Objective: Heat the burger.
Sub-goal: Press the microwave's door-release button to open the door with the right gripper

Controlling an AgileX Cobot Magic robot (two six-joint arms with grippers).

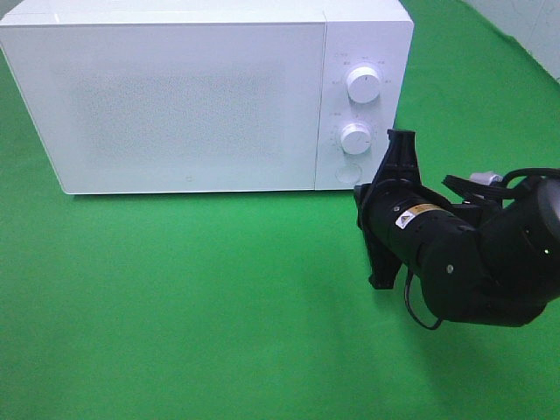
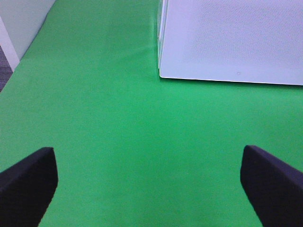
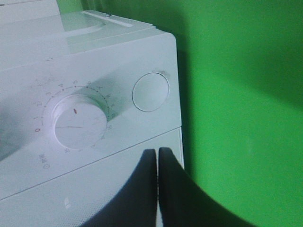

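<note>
Over the green-clothed counter (image 1: 219, 306), as the high camera sees it, a white box-shaped microwave oven (image 1: 192, 96) stands with its frosted door (image 1: 175, 105) shut. Its control strip carries an upper round white knob (image 1: 363, 85), a lower round white knob (image 1: 355, 138) and, lowest, a flat round white push button (image 1: 348, 172). The black right tool (image 1: 360, 197) reaches in on the bulky black right arm (image 1: 472, 254), its tip just beside that button; contact cannot be judged from here. The round burger with its orange-brown bun shows nowhere on the counter, and the door is too cloudy to tell whether it sits inside.

From the left wrist, the left tool (image 2: 149, 184) hangs over bare green cloth, its two black fingers (image 2: 28, 182) spread wide with nothing between them. The oven's front corner lies well ahead.

From the right wrist, the right tool's fingers (image 3: 177, 203) are pressed together and empty, pointing at the panel near the push button (image 3: 150, 91) and the lower knob (image 3: 79, 121).

The step in hand looks like working the oven's controls, most likely a poke at the button to release the door. That calls for a short, straight push with the closed tip centred on the button, clear of the knob beside it.
</note>
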